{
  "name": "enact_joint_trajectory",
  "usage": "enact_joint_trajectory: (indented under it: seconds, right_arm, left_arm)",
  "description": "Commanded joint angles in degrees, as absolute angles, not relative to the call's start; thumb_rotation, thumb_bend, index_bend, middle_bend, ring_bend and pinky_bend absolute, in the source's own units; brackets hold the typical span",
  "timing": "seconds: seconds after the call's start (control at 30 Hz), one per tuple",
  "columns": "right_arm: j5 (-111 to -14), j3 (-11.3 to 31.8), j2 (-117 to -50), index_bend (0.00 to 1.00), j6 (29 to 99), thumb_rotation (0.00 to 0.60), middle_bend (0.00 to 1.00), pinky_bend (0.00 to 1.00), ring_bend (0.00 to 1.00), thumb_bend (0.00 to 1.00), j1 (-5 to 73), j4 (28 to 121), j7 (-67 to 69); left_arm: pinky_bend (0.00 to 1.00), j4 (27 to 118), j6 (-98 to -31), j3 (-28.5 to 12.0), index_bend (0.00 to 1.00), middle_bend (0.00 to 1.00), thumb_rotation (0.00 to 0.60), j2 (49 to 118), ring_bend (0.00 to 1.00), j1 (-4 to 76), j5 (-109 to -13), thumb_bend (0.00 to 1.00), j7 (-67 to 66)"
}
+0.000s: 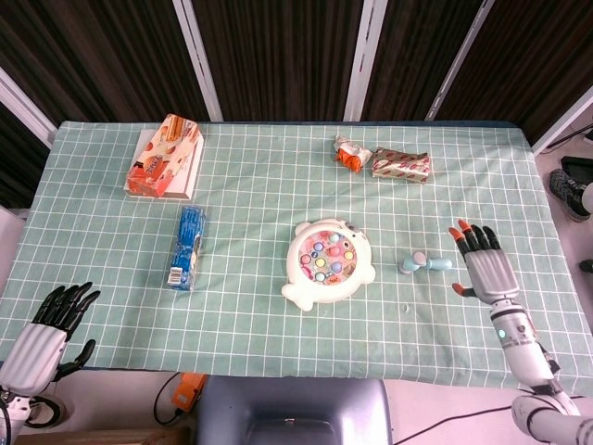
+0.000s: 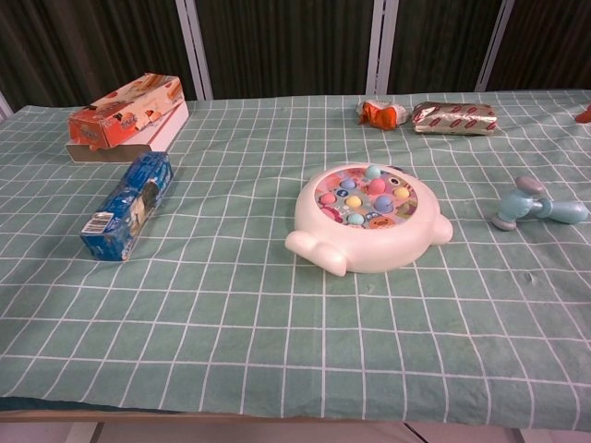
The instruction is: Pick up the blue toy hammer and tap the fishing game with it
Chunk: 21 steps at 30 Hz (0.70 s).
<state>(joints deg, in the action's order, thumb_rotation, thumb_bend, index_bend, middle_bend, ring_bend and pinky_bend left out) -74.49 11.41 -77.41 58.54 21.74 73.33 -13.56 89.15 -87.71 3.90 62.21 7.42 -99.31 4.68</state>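
The blue toy hammer (image 1: 425, 265) (image 2: 537, 205) lies on the green checked cloth, to the right of the fishing game (image 1: 325, 261) (image 2: 368, 217), a white round toy with coloured fish on top. My right hand (image 1: 480, 263) hovers just right of the hammer, fingers spread and holding nothing; the chest view catches only an orange fingertip (image 2: 584, 114) at its right edge. At the table's near left corner, off the cloth, my left hand (image 1: 46, 326) stays open and empty.
A blue packet (image 1: 188, 247) (image 2: 129, 204) lies left of the game. An orange box on a white one (image 1: 167, 157) (image 2: 127, 113) sits at the far left. An orange snack (image 1: 348, 153) and a foil-wrapped packet (image 1: 400, 164) (image 2: 453, 117) lie at the back.
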Motion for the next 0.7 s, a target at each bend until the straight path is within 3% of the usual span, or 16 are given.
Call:
enact_joint_trajectory:
  seconds: [0.03, 0.2, 0.53, 0.7]
  right_arm:
    - [-73.37, 12.22, -80.24, 0.32, 54.99, 0.600, 0.00, 0.06, 0.00, 0.29, 25.26, 68.36, -10.71]
    - [-74.74, 11.23, -81.91, 0.45, 55.18, 0.600, 0.00, 0.06, 0.00, 0.35, 26.07, 65.09, -7.36]
    - [-74.90, 10.23, -84.87, 0.57, 54.55, 0.600, 0.00, 0.08, 0.00, 0.48, 27.15, 60.00, -2.20]
    - [-75.09, 9.64, -86.43, 0.57, 53.62, 0.600, 0.00, 0.08, 0.00, 0.52, 28.05, 58.27, -1.29]
  left_arm:
    - [0.00, 89.10, -87.72, 3.90, 0.00, 0.00, 0.600, 62.25, 0.00, 7.43, -99.32, 0.41, 4.68]
    - [0.00, 89.14, -87.30, 3.98, 0.00, 0.00, 0.600, 62.29, 0.00, 7.55, -99.29, 0.41, 4.51]
    - [0.00, 89.29, -87.25, 3.99, 0.00, 0.00, 0.600, 62.29, 0.00, 7.54, -99.23, 0.41, 4.37]
    - [0.00, 89.23, -87.50, 4.05, 0.00, 0.00, 0.600, 62.25, 0.00, 7.44, -99.39, 0.41, 4.50]
